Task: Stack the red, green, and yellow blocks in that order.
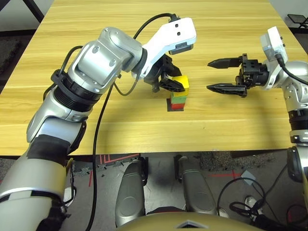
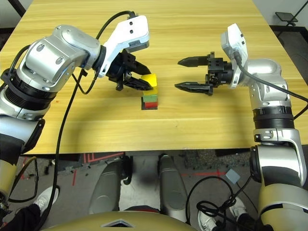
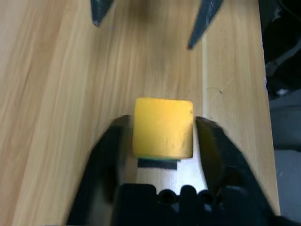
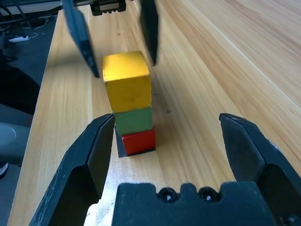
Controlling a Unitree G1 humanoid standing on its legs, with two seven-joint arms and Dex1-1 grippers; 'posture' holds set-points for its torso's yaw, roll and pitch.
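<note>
The left fingers (image 3: 211,150) stand slightly apart around the yellow block (image 4: 127,84), which sits on the green block (image 4: 134,121) and red block (image 4: 139,141) (a neat enough tower). A sideways withdrawal could topple it. The right fingers (image 2: 195,74) are spread, empty, beside it.

yellow block (image 4: 127,82), green block (image 4: 134,120), red block (image 4: 139,141)

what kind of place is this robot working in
Probably a robotics lab or test area: a two-armed robot stands at a wooden table with a small stack of coloured blocks, while loose black cables and red tape marks show on the floor beyond its edge.
</note>
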